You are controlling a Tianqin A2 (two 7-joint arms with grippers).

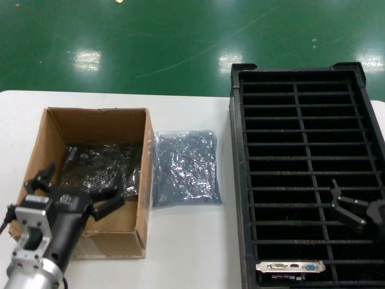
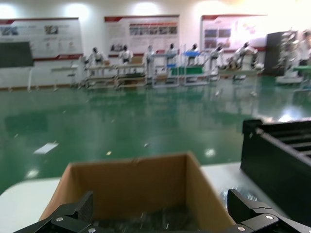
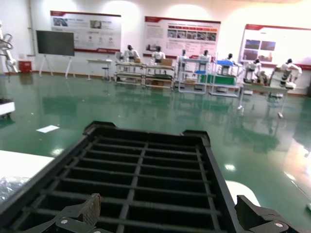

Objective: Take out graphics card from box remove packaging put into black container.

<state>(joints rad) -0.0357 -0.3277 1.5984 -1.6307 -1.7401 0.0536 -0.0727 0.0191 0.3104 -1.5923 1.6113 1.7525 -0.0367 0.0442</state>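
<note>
The brown box (image 1: 90, 126) stands on the left of the table, its top open. Inside it lies a dark crinkly bag (image 1: 102, 167), its contents hidden. My left gripper (image 1: 77, 188) hangs open over the box's near end, nothing between its fingers. The left wrist view shows the box (image 2: 131, 187) ahead of the gripper (image 2: 163, 209). A translucent grey packaging bag (image 1: 184, 167) lies flat between the box and the black container (image 1: 236, 180). A graphics card (image 1: 290, 267) stands in the container's nearest slot, silver bracket up. My right gripper (image 1: 335, 198) hovers open over the container (image 3: 146, 132).
The white table (image 1: 186, 247) carries everything, with bare surface in front of the packaging bag. Beyond the table's far edge is green floor (image 1: 150, 42). The container's other slots look dark and unfilled. The container's corner (image 2: 282, 160) rises to the right of the box.
</note>
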